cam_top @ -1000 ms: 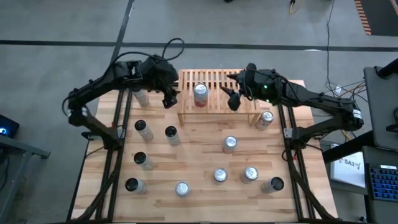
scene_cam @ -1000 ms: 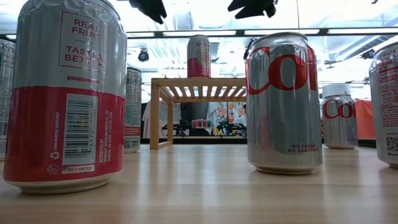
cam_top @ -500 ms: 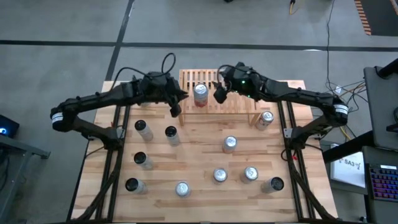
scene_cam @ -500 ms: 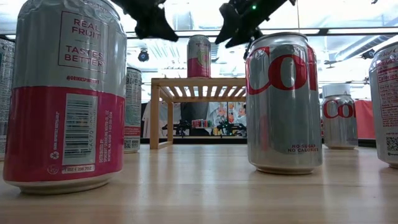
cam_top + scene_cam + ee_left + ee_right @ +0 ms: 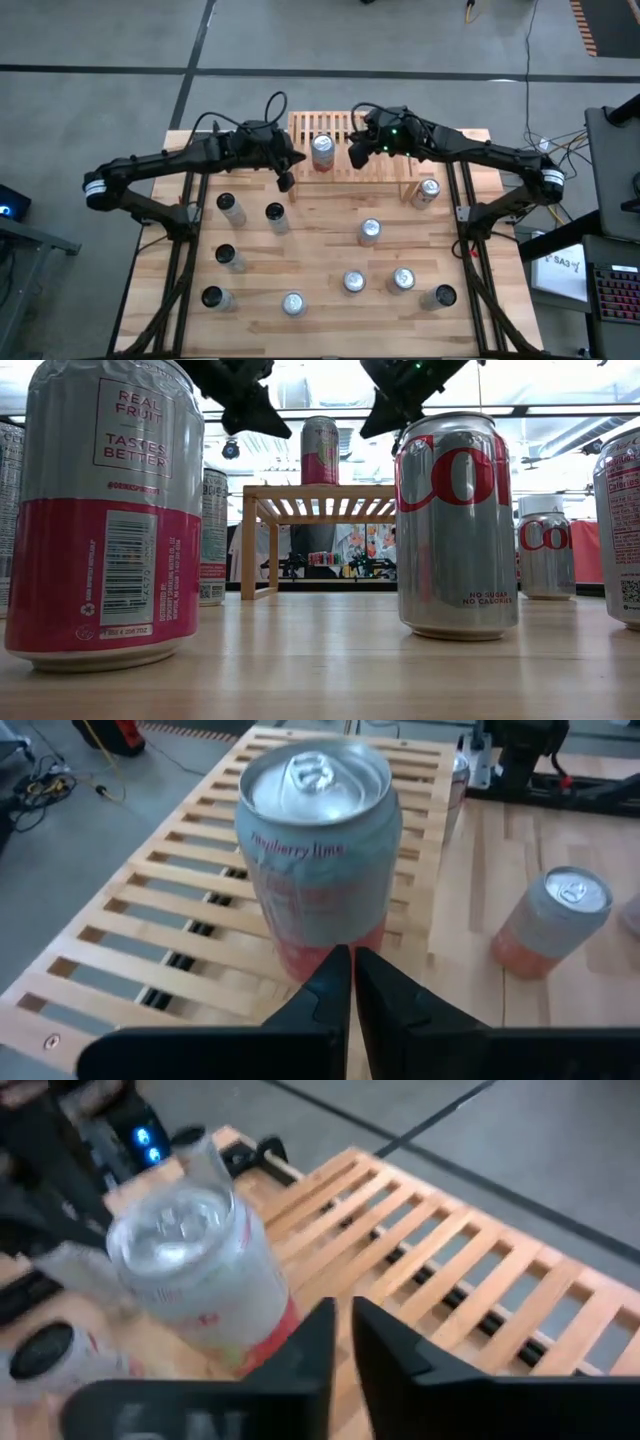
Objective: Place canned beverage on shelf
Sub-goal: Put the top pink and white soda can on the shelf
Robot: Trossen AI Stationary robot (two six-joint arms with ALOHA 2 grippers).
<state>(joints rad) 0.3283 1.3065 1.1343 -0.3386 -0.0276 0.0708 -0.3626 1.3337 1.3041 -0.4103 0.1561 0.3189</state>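
A silver and pink can (image 5: 322, 150) stands upright on its base on the slatted top of the light wooden shelf (image 5: 375, 165) at the table's far side. It also shows in the low view (image 5: 320, 450) and both wrist views (image 5: 318, 850) (image 5: 195, 1270). My left gripper (image 5: 285, 180) is shut and empty, off the shelf's left end, pointing at the can (image 5: 353, 970). My right gripper (image 5: 354, 153) is shut and empty above the shelf, just right of the can (image 5: 342, 1315). In the low view both grippers (image 5: 262, 420) (image 5: 378, 425) hang clear of the can.
Several cans stand loose on the tabletop in front of the shelf, among them one (image 5: 275, 215) near the left gripper, one (image 5: 370, 232) mid-table and one (image 5: 427, 190) by the shelf's right leg. Two big cans (image 5: 105, 510) (image 5: 458, 525) stand close to the low camera.
Both grippers have come down and inward toward the can on the shelf: the left toward the table's right, the right toward the table's left. Most of the move came in the first half second. The can has stayed in place.
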